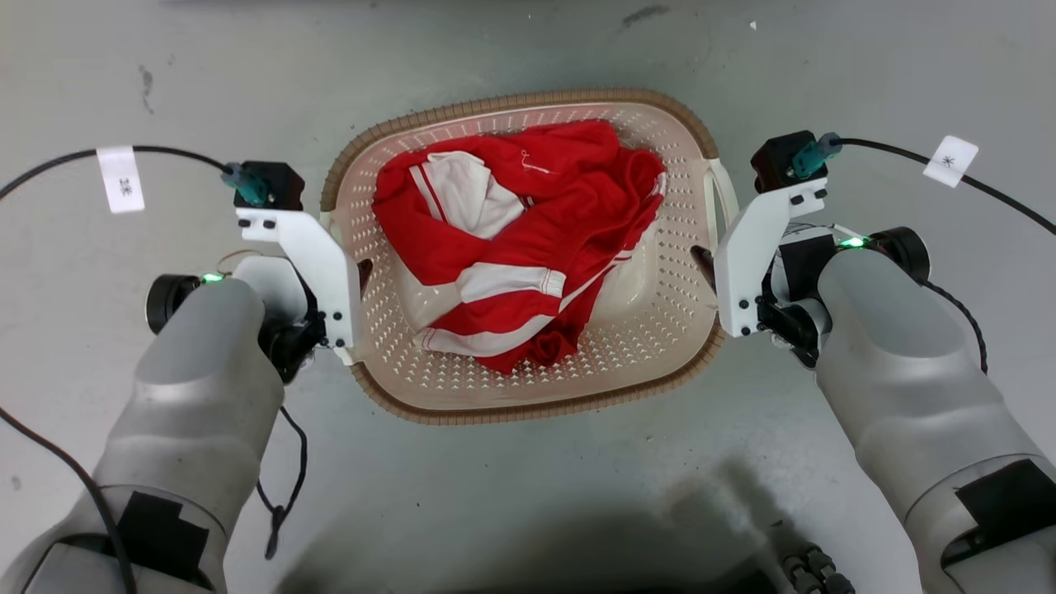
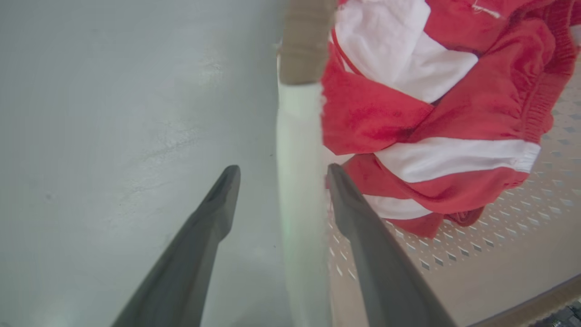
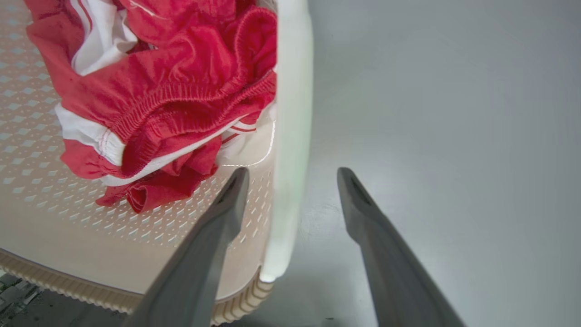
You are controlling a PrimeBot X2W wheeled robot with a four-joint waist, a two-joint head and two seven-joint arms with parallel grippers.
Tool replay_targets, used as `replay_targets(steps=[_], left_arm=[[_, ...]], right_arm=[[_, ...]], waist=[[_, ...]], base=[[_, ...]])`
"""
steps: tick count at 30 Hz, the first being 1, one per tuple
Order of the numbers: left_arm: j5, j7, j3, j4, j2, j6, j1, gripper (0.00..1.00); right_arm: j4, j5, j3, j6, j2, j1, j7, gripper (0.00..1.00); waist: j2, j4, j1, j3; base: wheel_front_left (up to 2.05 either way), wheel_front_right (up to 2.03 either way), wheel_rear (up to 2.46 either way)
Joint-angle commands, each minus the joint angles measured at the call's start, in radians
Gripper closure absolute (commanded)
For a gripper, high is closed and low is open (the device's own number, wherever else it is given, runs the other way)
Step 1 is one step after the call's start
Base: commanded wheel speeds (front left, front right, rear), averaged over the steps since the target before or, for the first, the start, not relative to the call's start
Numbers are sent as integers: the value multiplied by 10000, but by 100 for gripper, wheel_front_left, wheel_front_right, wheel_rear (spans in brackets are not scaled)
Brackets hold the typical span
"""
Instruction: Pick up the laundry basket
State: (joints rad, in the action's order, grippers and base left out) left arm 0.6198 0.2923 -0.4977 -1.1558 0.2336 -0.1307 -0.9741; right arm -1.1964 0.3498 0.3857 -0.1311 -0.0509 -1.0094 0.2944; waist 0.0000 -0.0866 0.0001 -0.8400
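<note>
Though the cable tags [image 1: 120, 179] cannot be read, the laundry basket [image 1: 495, 412] handles [image 2: 295, 159] are straddled by the left gripper [image 2: 281, 181] and right gripper [image 3: 292, 177], both spread wide.

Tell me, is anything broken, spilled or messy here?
Nothing stands out. The basket sits flat on the floor, looking whole, with crumpled clothes inside. The left gripper and right gripper are open, each straddling a handle.

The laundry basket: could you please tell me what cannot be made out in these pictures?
- Head view: the laundry basket floor, hidden under the red-and-white garment.
- Head view: left gripper and right gripper fingers, mostly covered by white wrist brackets.
- Wrist views: the white handles, blurred close up; contact cannot be told.
</note>
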Motion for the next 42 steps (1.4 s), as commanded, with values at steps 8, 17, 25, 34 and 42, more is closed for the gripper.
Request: replay_targets(steps=[8,17,25,34,42], left_arm=[[513,645,-386,-220,117,5,-427,0],[1002,884,-657,-386,132,12,-532,100],[1391,1256,-1004,-532,-23,9,-254,100],[2060,2693,-1360,-578,-249,5,152,100],[2605,3689,-1597,-566,-336,-8,482,100]], right_arm=[[-119,892,597,7,13,-213,513,0],[-286,1513,1129,7,-12,-325,602,100],[-541,1909,1456,7,-24,-175,754,100],[-745,2474,1672,5,-7,122,1757,100],[-878,2795,1691,5,4,498,2755,100]], waist=[[0,-10,-1,-249],[0,-6,-1,-248],[0,46,-1,216],[0,113,-1,1638],[0,225,-1,3078]], base=[[0,0,0],[0,0,0],[0,0,0],[0,0,0],[0,0,0]])
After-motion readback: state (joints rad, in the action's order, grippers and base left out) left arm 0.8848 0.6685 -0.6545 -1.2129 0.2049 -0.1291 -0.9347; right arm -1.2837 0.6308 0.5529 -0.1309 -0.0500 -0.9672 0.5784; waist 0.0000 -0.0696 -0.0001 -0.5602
